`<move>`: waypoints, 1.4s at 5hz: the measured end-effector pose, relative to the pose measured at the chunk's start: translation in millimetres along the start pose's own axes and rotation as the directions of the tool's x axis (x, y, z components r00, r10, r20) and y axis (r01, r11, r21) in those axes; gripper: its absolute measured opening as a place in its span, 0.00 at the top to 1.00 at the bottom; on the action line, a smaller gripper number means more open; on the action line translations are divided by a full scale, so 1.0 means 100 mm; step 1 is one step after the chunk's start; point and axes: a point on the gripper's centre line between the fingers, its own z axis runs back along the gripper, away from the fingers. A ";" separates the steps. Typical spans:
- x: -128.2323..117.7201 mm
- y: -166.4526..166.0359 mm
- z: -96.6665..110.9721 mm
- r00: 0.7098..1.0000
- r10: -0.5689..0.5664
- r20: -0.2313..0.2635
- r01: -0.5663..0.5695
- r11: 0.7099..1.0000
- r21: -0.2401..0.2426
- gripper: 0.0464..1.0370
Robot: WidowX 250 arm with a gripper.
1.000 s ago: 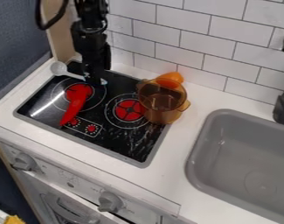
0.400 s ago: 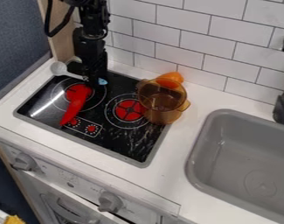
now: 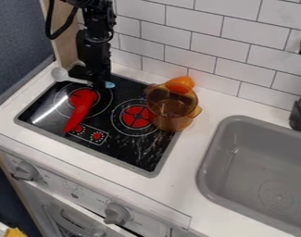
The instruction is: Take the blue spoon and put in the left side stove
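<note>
Light-grey spoon with blue handle end [image 3: 62,75] lying across the back-left edge of the black glass stove [image 3: 131,150], bowl shifting slightly left; likely being closed on for picking up. Long red toy pepper [image 3: 80,111] covering part of the left burner [image 3: 74,96]. Black pincer [image 3: 99,85] hanging over the spoon; cannot tell whether it is gripping. No writing showing legibly

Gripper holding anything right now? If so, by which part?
Can't tell. Gripper is at the handle of the blue-tipped spoon, close to the blue end; whether it's clamped there isn't visible.
</note>
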 end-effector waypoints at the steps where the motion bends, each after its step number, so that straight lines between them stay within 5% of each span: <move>1: -0.06 0.08 0.05 0.999 -0.020 -0.032 0.020 1.000 0.004 0.72; 3: -0.29 0.16 0.53 0.989 -0.068 -0.135 0.055 0.993 -0.101 0.72; 5: -0.69 0.64 0.96 0.925 -0.244 -0.292 0.191 0.961 -0.199 0.72; 7: -0.97 1.02 0.93 0.868 -0.322 -0.377 0.281 0.946 -0.162 0.72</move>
